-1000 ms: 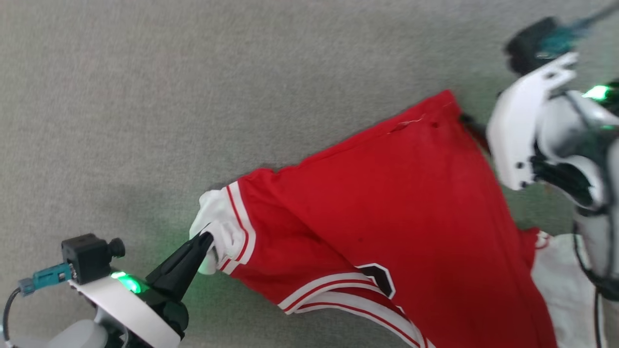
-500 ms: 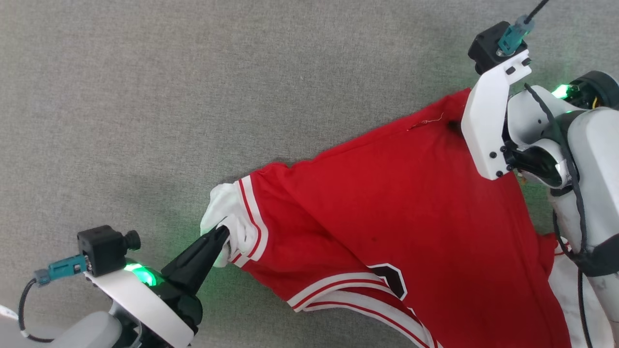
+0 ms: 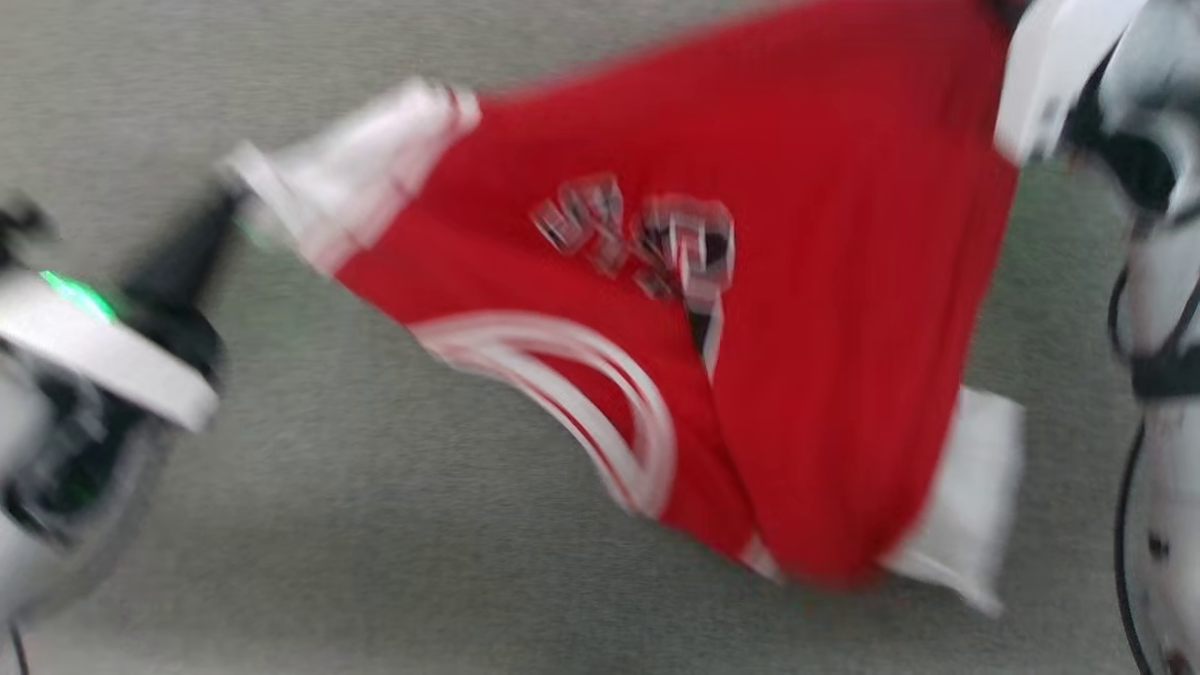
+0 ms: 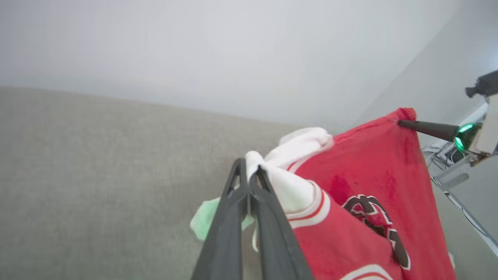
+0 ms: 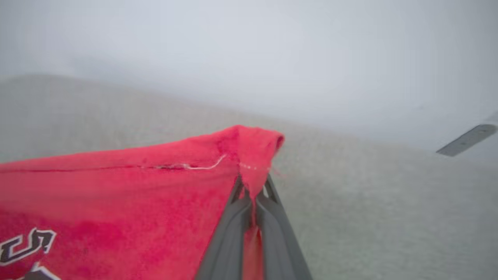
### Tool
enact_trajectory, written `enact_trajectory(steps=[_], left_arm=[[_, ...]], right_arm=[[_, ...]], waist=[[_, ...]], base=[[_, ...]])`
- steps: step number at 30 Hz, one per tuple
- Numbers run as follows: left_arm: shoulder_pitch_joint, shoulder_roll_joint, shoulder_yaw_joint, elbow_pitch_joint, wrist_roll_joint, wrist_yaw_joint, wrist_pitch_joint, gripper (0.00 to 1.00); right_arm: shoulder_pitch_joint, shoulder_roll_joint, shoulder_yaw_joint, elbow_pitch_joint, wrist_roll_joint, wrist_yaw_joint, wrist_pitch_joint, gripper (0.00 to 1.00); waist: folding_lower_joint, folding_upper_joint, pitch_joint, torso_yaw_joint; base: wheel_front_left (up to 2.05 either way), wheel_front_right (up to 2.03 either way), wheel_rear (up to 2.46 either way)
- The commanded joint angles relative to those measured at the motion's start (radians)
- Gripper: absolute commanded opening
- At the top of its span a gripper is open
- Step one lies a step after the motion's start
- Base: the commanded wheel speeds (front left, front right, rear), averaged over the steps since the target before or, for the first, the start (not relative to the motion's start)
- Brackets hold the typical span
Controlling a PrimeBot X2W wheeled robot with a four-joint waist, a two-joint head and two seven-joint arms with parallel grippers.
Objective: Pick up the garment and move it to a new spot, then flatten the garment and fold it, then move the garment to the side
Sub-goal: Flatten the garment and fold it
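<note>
The garment (image 3: 806,281), a red jersey with white sleeves and black lettering, hangs stretched between my two grippers above the grey surface; the head view is blurred. My left gripper (image 3: 230,199) is shut on the white sleeve (image 4: 290,186) at the left. In the left wrist view its fingers (image 4: 249,182) pinch the sleeve cloth. My right gripper (image 5: 253,182) is shut on a red corner (image 5: 253,142) of the garment. That gripper also appears as a dark tip (image 4: 404,123) at the garment's far corner (image 4: 404,114).
A grey fabric surface (image 3: 375,525) lies under everything. A pale wall (image 4: 233,46) rises beyond it. My right arm's white forearm (image 3: 1162,281) runs down the head view's right edge.
My right gripper has shut on the garment's red corner. Both arms have lifted the garment off the surface, showing its lettering. The head view has shifted.
</note>
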Motion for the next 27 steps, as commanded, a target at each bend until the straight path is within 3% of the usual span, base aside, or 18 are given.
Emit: enact_trajectory(steps=[1,8,14,20,24,27], left_arm=[[-0.074,0.016,0.022,0.026,-0.047,0.002,-0.002,0.00],[-0.364,0.068,0.092,0.176,-0.131,0.003,0.046,0.00],[-0.683,0.066,0.121,0.352,-0.106,0.004,0.104,0.00],[-0.943,0.028,0.130,0.467,-0.059,0.005,0.070,0.00],[-0.993,-0.016,0.109,0.494,-0.080,0.006,0.048,0.00],[-0.916,-0.039,0.074,0.464,-0.109,0.005,0.036,0.00]], right_arm=[[-0.067,0.029,-0.056,0.004,-0.043,-0.002,-0.056,0.00],[-0.263,0.115,-0.226,0.039,-0.206,-0.003,-0.193,0.00],[-0.436,0.149,-0.325,0.074,-0.306,-0.005,-0.320,0.00],[-0.561,0.151,-0.357,0.155,-0.342,-0.006,-0.458,0.00],[-0.585,0.151,-0.372,0.219,-0.365,-0.006,-0.548,0.00],[-0.540,0.155,-0.368,0.275,-0.367,-0.005,-0.584,0.00]], waist=[[0.0000,0.0000,0.031,-0.044],[0.0000,0.0000,0.081,-0.112],[0.0000,0.0000,0.111,-0.162],[0.0000,0.0000,0.122,-0.188],[0.0000,0.0000,0.119,-0.186],[0.0000,0.0000,0.110,-0.176]], base=[[0.00,0.00,0.00],[0.00,0.00,0.00],[0.00,0.00,0.00],[0.00,0.00,0.00],[0.00,0.00,0.00],[0.00,0.00,0.00]])
